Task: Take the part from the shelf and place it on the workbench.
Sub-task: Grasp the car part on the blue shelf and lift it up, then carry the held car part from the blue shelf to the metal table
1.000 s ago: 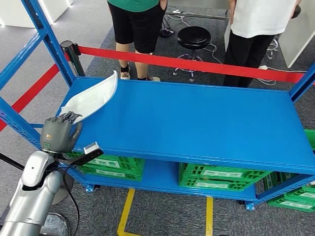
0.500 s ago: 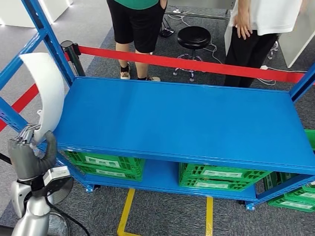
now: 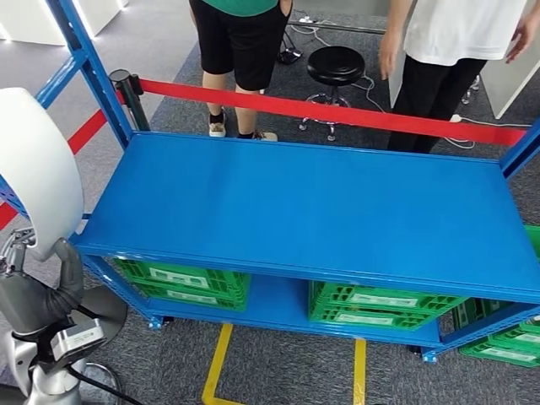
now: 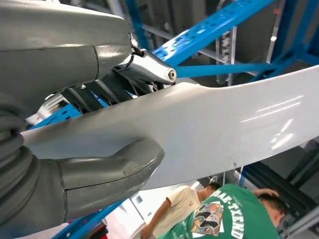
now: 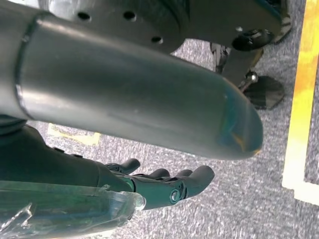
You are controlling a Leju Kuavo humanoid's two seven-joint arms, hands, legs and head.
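Beside the blue shelf, the left hand is gripping the curved white part, rising above it, while the right hand is hanging empty, fingers loosely extended.

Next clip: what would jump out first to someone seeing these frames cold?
First, the curved white part held up at the far left by the left hand, off the shelf; the left wrist view shows the thumb pressed on it. Next, the bare blue shelf top across the middle, with green crates beneath. Behind a red barrier tape stand two people.
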